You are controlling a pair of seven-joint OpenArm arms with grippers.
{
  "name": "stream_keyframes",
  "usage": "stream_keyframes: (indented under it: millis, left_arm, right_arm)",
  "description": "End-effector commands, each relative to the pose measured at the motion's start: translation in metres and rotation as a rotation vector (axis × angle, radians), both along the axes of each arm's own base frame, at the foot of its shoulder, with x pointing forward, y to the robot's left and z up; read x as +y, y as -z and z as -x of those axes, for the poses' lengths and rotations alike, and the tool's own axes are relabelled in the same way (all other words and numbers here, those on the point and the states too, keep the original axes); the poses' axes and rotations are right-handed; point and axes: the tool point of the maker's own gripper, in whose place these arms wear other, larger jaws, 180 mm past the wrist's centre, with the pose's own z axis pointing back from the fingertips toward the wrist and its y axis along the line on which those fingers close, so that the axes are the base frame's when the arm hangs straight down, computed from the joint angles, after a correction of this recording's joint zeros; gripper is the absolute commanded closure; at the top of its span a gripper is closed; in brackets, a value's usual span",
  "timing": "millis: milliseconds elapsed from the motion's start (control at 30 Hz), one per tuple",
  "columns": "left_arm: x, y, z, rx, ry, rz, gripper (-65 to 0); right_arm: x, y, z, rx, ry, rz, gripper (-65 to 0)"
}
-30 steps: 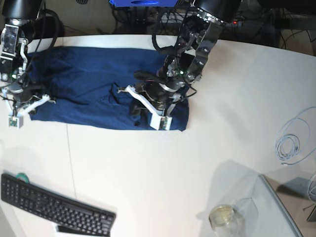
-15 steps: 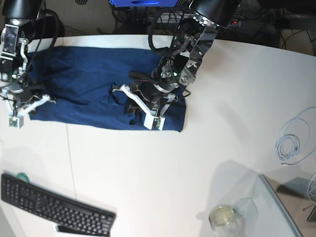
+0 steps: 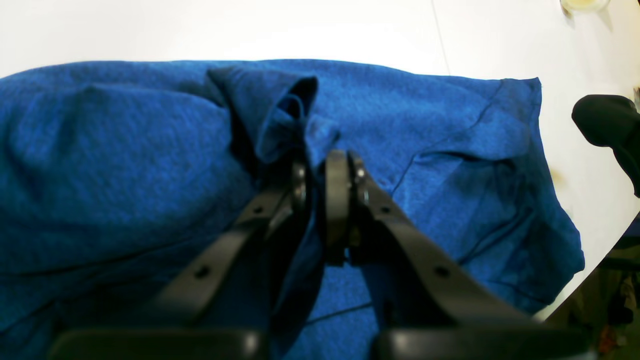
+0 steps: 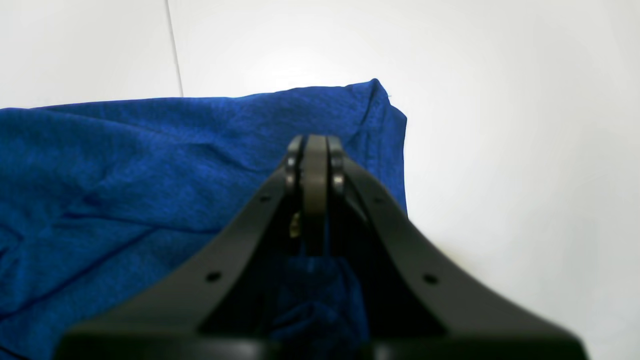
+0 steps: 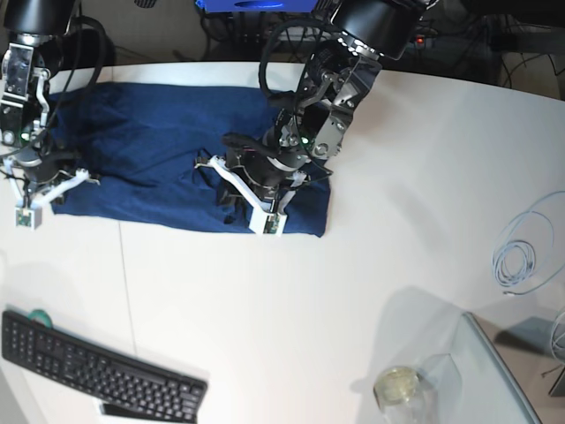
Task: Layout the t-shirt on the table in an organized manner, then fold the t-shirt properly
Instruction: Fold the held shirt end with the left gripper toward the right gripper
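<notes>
The table (image 5: 371,265) filled the base view, white, with a thin dark seam running down from the shirt's near edge. Only this view showed the whole shirt (image 5: 150,150): a dark blue band lying flat on the far left part of the table, its long axis running left to right along the far edge. Which end was the collar could not be told.

Also seen only from the base camera, all nearer than the shirt: a black keyboard (image 5: 97,369) at the table's near left corner, a coil of pale cable (image 5: 521,256) well off to the shirt's right, and a clear jar (image 5: 399,389) at the near right beside a glass panel, with something pale inside that could not be made out.

The left wrist view showed what the base view hid: the left gripper (image 3: 320,175) had its jaws nearly together on a raised fold of the shirt near the shirt's right end, the cloth bunched up in a small peak just ahead of the tips.

The right wrist view showed the right gripper (image 4: 314,160) fully closed at the shirt's left near corner, over the cloth; whether any cloth was caught between the tips could not be told.
</notes>
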Motion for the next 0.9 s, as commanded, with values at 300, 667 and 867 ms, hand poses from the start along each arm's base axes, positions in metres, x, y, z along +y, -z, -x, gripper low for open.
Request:
stream_keyframes:
  millis: [300,667,867]
  left_arm:
    - [-0.028,-0.018,-0.006,0.012,0.093,0.012,-47.7]
    - [-0.039,-0.062,0.005,-0.118,0.172,0.041,-34.6]
    - [0.053,-0.043,-0.014,-0.073,-0.083,-0.098,0.0]
  right_arm:
    - [-0.005,-0.016,-0.013,-0.059,0.001,0.015,0.0]
    - [-0.005,-0.016,-0.013,-0.059,0.001,0.015,0.0]
    - [-0.005,-0.015,-0.011,-0.056,0.001,0.015,0.0]
